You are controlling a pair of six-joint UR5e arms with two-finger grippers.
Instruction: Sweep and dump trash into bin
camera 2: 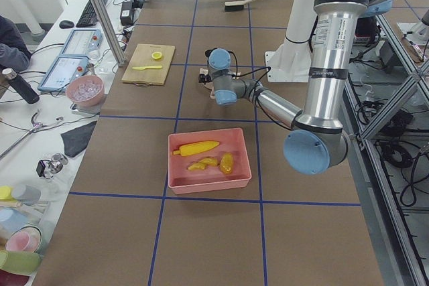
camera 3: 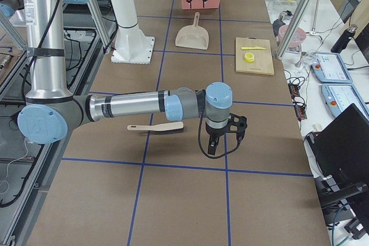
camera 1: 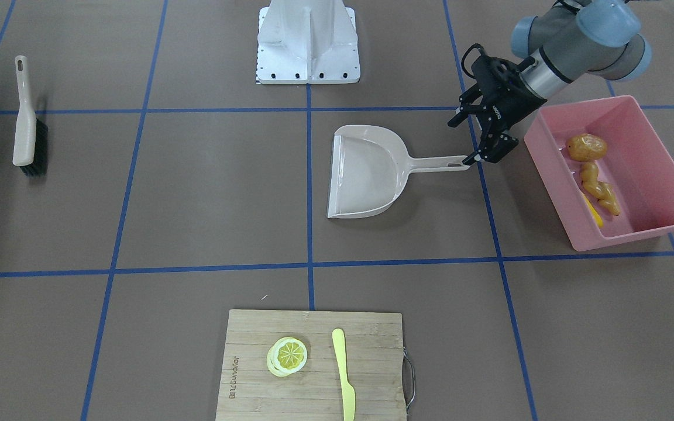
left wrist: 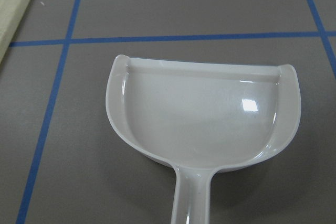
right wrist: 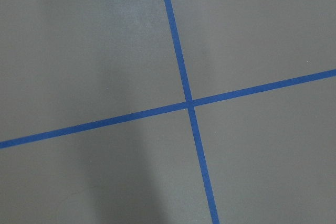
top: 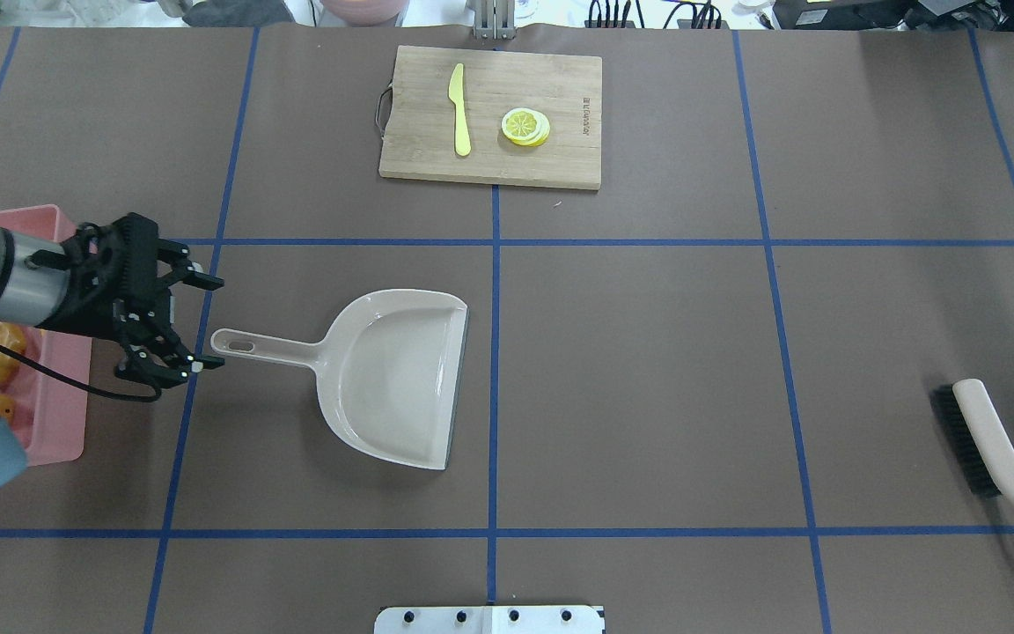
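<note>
Step in hand, judged: sweep and dump look done. All three trash pieces lie in the bin [camera 1: 629, 237] at the right of the front view: potato [camera 1: 586, 147] at the far end, ginger [camera 1: 600, 190] mid-floor, corn [camera 1: 593, 211] against the left wall.

Dustpan [camera 1: 366, 175] is empty and flat on the table; its mouth points left and its handle points right toward the bin.

Left gripper [camera 1: 467, 140] is over the handle's tip, jaws spread, holding nothing; how far above it, or whether one finger touches the tip, I cannot tell.

Right gripper [camera 3: 223, 141] is well apart, near the brush [camera 1: 26, 120]; its jaws are apart.

Bin opens upward; its long axis runs near-far, slightly skewed, and the corn's long axis lies along it.

Next move, judged: lift the left arm clear without nudging the handle or bin.
</note>
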